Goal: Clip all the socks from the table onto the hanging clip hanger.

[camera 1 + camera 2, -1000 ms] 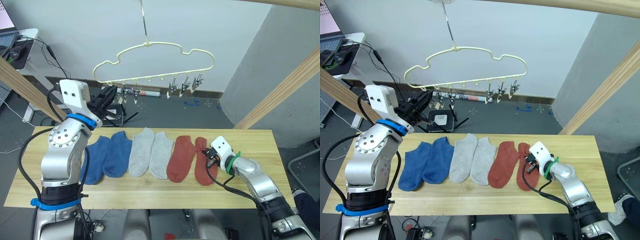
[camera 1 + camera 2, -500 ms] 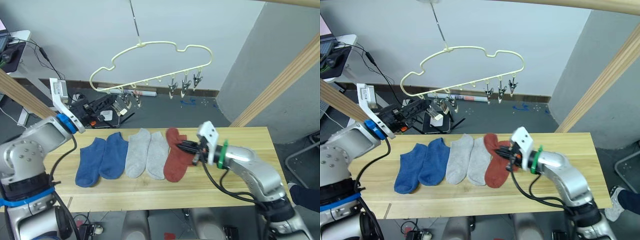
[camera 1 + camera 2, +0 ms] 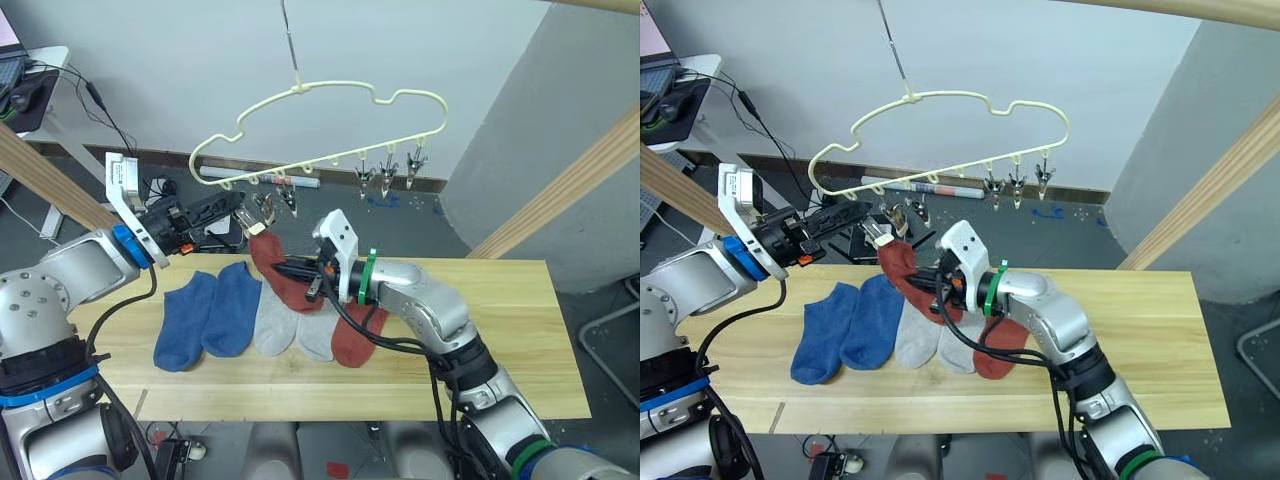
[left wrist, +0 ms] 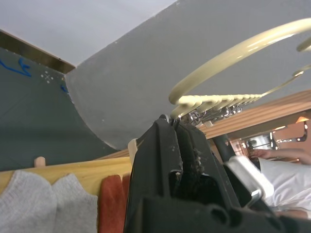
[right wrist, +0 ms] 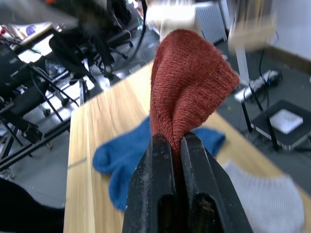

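Note:
The pale yellow clip hanger (image 3: 330, 95) hangs above the far side of the table (image 3: 500, 340). My right gripper (image 3: 300, 272) is shut on a rust red sock (image 3: 272, 262), held up above the table just under the hanger's left clips. In the right wrist view that sock (image 5: 189, 92) bulges out from between the fingers (image 5: 155, 160). My left gripper (image 3: 236, 203) reaches in from the left, shut on a metal clip (image 4: 168, 118) at the hanger's left end. Two blue socks (image 3: 205, 315), two grey socks (image 3: 285, 330) and one red sock (image 3: 355, 338) lie flat in a row.
Thick wooden poles slant past on the right (image 3: 560, 180) and left (image 3: 40, 165). More metal clips (image 3: 390, 178) hang at the hanger's right end. The table's right half is bare planks. Cables and a long tube lie on the floor behind the table.
My right gripper has carried the red sock up off the table and leftward, to just below the left clips. The left gripper has stayed by those clips. The camera has shifted.

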